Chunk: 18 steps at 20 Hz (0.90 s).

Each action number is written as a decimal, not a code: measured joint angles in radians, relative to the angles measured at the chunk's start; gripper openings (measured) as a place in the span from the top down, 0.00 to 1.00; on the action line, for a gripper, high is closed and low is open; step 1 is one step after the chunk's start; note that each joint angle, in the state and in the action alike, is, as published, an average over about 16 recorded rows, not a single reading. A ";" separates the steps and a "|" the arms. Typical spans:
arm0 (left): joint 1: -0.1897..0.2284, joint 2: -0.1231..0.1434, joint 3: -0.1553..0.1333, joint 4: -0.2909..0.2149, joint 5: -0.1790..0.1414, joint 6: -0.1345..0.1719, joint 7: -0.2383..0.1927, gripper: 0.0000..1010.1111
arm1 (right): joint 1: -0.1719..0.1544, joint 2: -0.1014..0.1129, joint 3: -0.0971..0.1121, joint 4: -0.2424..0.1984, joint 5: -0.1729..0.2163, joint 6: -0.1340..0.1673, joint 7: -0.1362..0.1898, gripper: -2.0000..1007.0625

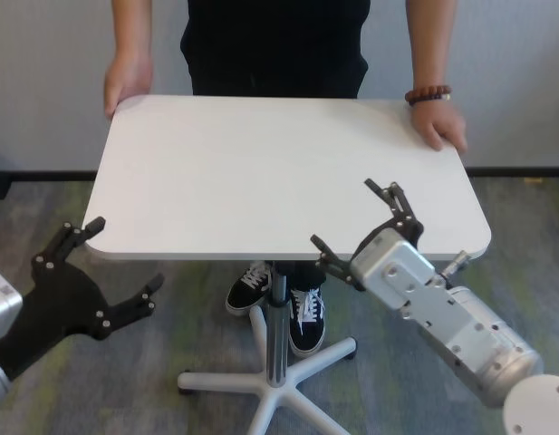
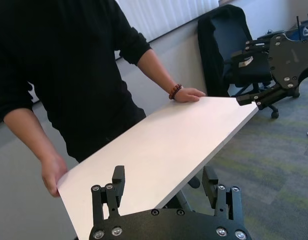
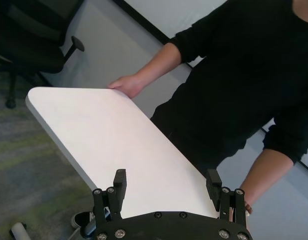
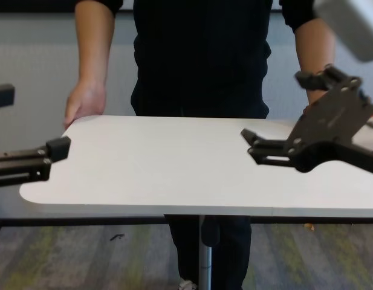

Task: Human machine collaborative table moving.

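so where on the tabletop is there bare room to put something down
Nearly all of the table top is bare, from the middle to the near edge. It is crowded only at the rim: the person's hands hold both far corners, the open left gripper sits at the near left corner, and the open right gripper straddles the near right edge.

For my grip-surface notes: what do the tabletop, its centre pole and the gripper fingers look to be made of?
The table: matte white board, probably laminate, with an even glare-free face and thin rounded edge. Centre pole: shiny silver, likely polished metal. Left gripper and right gripper, both open at the near edge: flat black bolted plates, metal or plastic unclear.
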 joint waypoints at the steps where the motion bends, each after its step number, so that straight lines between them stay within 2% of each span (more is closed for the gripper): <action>1: 0.003 0.004 -0.001 -0.003 -0.011 0.007 -0.008 0.01 | -0.009 -0.001 0.003 -0.011 0.003 0.010 0.001 0.01; 4: 0.011 0.016 -0.005 -0.012 -0.040 0.024 -0.026 0.01 | -0.033 -0.005 0.011 -0.040 0.009 0.033 0.001 0.01; 7: 0.016 0.024 -0.007 -0.019 -0.051 0.029 -0.030 0.01 | -0.049 -0.007 0.016 -0.059 0.010 0.044 -0.002 0.01; 18: 0.015 0.024 -0.005 -0.016 -0.047 0.027 -0.030 0.01 | -0.051 -0.008 0.016 -0.058 0.010 0.042 -0.002 0.01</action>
